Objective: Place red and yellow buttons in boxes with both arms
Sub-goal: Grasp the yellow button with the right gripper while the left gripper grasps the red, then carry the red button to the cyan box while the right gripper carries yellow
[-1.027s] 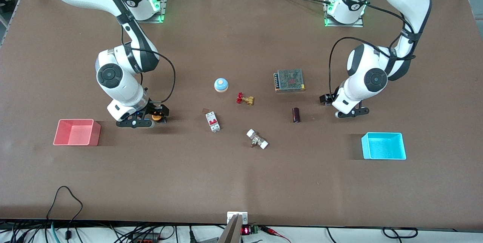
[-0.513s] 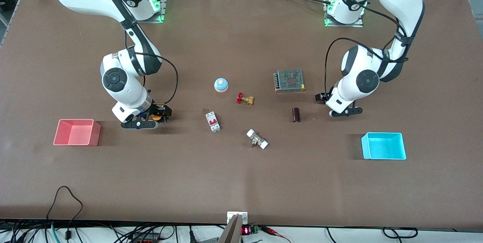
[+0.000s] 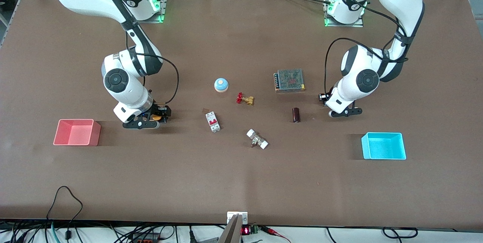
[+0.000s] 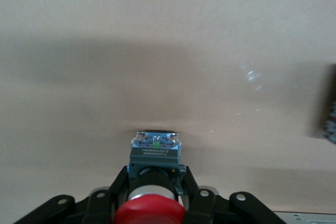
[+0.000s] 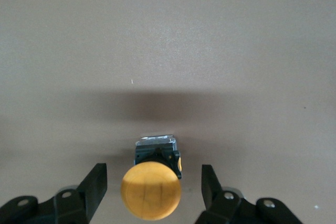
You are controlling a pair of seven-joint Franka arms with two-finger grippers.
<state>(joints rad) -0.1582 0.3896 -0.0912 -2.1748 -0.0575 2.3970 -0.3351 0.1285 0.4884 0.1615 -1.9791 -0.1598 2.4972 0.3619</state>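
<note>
Red button [image 4: 149,211] sat pinched in the left gripper [image 4: 152,195] low over the table [image 3: 241,182], while the yellow button [image 5: 151,190] stood between the right gripper's [image 5: 152,187] spread fingers.

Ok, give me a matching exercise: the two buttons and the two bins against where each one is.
Things: 1 yellow button; 2 red button; 3 pink bin; 4 cyan bin.
Places: A clamped in left pincer; B right arm's end of table; C inside the open right pincer; D left arm's end of table.
Pairs: 1-C, 2-A, 3-B, 4-D.
</note>
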